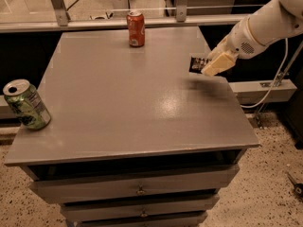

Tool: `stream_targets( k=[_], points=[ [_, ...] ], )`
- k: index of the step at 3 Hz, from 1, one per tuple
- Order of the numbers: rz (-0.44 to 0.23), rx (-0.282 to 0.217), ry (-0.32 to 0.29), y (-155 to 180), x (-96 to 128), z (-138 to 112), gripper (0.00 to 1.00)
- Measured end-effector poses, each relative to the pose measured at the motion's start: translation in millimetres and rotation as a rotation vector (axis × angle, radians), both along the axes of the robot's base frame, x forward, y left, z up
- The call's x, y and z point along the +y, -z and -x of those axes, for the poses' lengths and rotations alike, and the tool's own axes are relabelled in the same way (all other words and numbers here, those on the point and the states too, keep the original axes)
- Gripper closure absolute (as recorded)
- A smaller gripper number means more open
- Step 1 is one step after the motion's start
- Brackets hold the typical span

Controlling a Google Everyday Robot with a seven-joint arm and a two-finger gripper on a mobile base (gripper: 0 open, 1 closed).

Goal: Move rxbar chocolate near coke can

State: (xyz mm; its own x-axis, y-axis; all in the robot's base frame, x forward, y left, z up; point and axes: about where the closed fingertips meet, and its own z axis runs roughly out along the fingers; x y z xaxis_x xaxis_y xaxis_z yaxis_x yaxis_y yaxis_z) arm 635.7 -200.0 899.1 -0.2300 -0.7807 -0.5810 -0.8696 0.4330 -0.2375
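Above a grey table [118,98] on speckled floor [274,183], the claw [209,66] grips rxbar chocolate [197,63].

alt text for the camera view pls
The gripper of a white robot arm holds a dark snack bar just above the right side of a grey table. A red soda can stands near the far edge, and a dented green can sits tilted at the near left corner.
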Motion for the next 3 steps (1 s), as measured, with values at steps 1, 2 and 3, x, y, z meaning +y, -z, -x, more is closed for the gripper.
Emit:
stream_targets(
  k=[1, 2, 3],
  points=[
    [-0.009, -0.015, 0.005, -0.5, 2.6, -5.0, 1.0],
    [-0.031, -0.075, 0.026, 0.7, 7.8, -44.6, 1.0],
    [-0.049, -0.122, 0.04, 10.3, 16.8, -104.8, 1.0]
  ],
)
